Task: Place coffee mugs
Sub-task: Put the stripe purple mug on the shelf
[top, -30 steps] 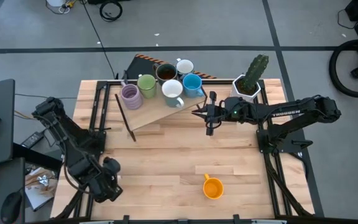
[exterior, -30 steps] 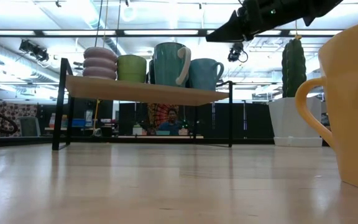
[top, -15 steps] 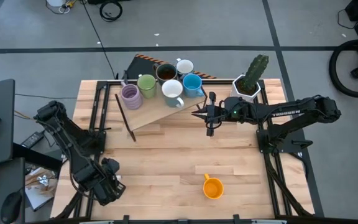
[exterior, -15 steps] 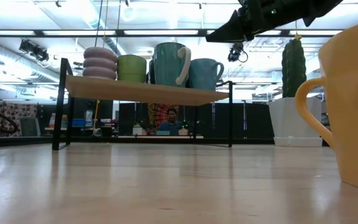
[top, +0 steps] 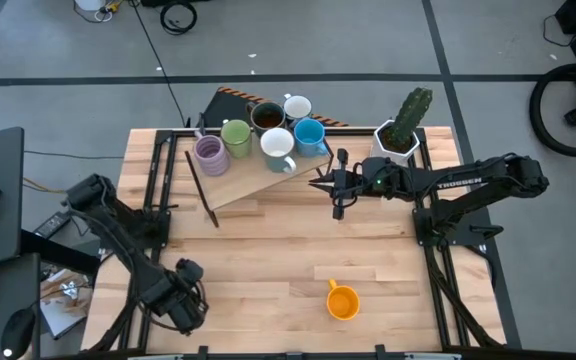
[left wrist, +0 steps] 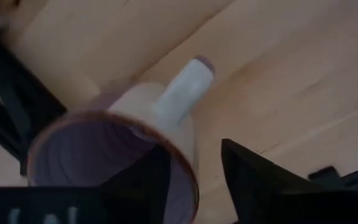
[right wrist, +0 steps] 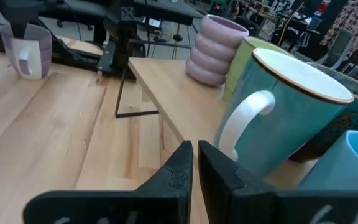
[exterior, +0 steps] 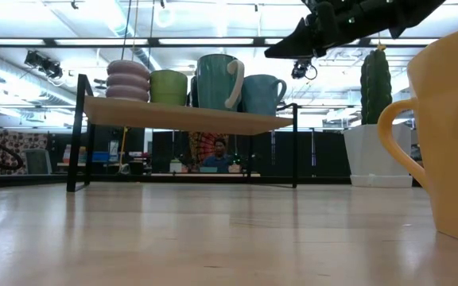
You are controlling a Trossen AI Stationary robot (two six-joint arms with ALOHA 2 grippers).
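Six mugs stand on the raised wooden shelf (top: 258, 170) at the far side: ribbed purple (top: 209, 153), green (top: 235, 135), dark brown (top: 267, 117), two white (top: 297, 107) (top: 277, 145) and blue (top: 309, 133). An orange mug (top: 342, 300) stands upright on the table near the near edge. My left gripper (top: 183, 305), at the near left corner, is partly open at a pale purple mug (left wrist: 110, 149), which the gripper hides in the high view. My right gripper (top: 318, 182) hovers shut by the shelf's right end, above the table. My left gripper is about to grasp the purple mug by its rim wall (left wrist: 188, 180), right below the white handle (left wrist: 182, 93). One finger (left wrist: 145, 180) is inside the mug and the other (left wrist: 260, 180) outside. The mug stands upright on the table.
A white hexagonal pot with a cactus (top: 400, 135) stands at the far right, behind my right arm. Black frame rails run along both table sides (top: 153, 190). Bare wood lies between the shelf and the orange mug (exterior: 452, 135).
My left gripper has moved a little down toward the table, and the arm behind it has swung along. My right arm has stayed where it was.
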